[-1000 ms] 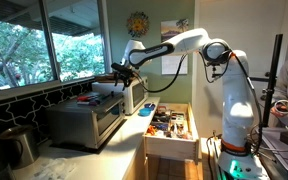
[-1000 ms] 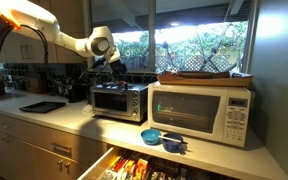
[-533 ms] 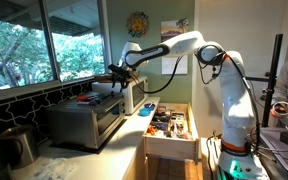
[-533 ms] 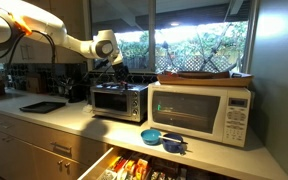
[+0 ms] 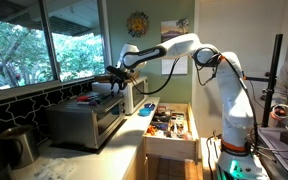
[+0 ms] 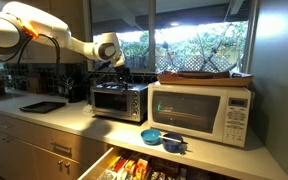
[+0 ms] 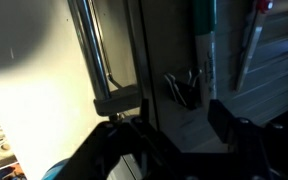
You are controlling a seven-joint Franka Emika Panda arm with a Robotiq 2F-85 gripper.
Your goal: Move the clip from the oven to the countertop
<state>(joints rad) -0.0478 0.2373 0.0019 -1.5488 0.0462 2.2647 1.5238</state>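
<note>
The silver toaster oven (image 5: 84, 120) (image 6: 119, 100) stands on the pale countertop (image 6: 76, 117) (image 5: 119, 150), below the window. My gripper (image 5: 112, 74) (image 6: 117, 68) hovers just above the oven's top. In the wrist view the gripper (image 7: 179, 135) is open, its two dark fingers wide apart with nothing between them. A small dark clip with wire handles (image 7: 184, 88) lies on the oven's top (image 7: 174, 60), just beyond the fingertips. The clip is too small to make out in either exterior view.
A white microwave (image 6: 202, 112) (image 5: 129, 95) stands beside the oven with a wooden tray (image 6: 204, 75) on top. Blue bowls (image 6: 156, 136) (image 5: 146, 110) sit on the counter's edge above an open drawer (image 5: 169, 125) (image 6: 134, 165) full of items. A dark tray (image 6: 42, 106) and a metal kettle (image 5: 19, 145) sit farther along.
My arm has reached a little farther over the oven's top toward the window, and the gripper has dropped slightly. It has begun to close.
</note>
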